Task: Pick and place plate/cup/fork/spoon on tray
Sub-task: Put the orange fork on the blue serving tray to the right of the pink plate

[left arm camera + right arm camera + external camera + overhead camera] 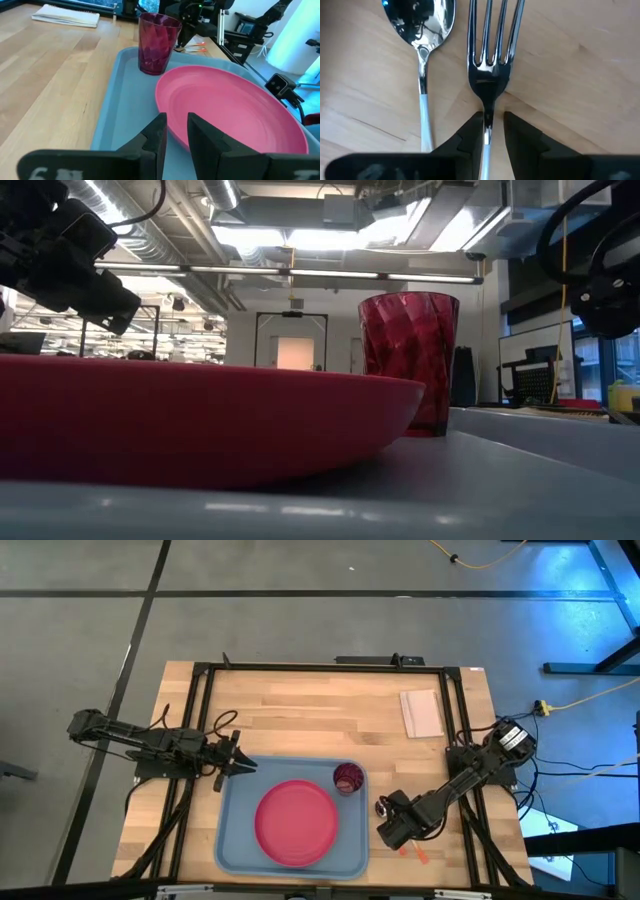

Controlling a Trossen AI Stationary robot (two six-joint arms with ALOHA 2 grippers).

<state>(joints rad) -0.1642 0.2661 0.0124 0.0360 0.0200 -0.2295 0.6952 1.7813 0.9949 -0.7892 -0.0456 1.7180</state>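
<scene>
The pink-red plate (pixel 296 822) lies flat in the light blue tray (pixel 232 840). The dark red cup (pixel 348 778) stands upright on the tray's far right part. The fork (pixel 489 75) and the spoon (pixel 422 30) lie side by side on the wooden table, right of the tray. Their orange handles (pixel 420 852) show beside my right gripper. My right gripper (pixel 492 122) points down, slightly open, with one finger on each side of the fork's neck. My left gripper (pixel 176 131) hovers over the tray's far left corner, slightly open and empty, facing the plate (pixel 235 110) and the cup (pixel 156 42). My right gripper comes from above with its fingers (pixel 470 131) on either side of the fork's neck (pixel 488 107), lying across the fork. A thin gap shows beside one finger, so I cannot tell whether the fingers touch it. The fork lies flat on the table.
A small pale rectangular sheet (pixel 422 712) lies at the table's far right. A black frame (pixel 300 667) runs along the table's edges. The bare wood between the tray and the far edge holds nothing else.
</scene>
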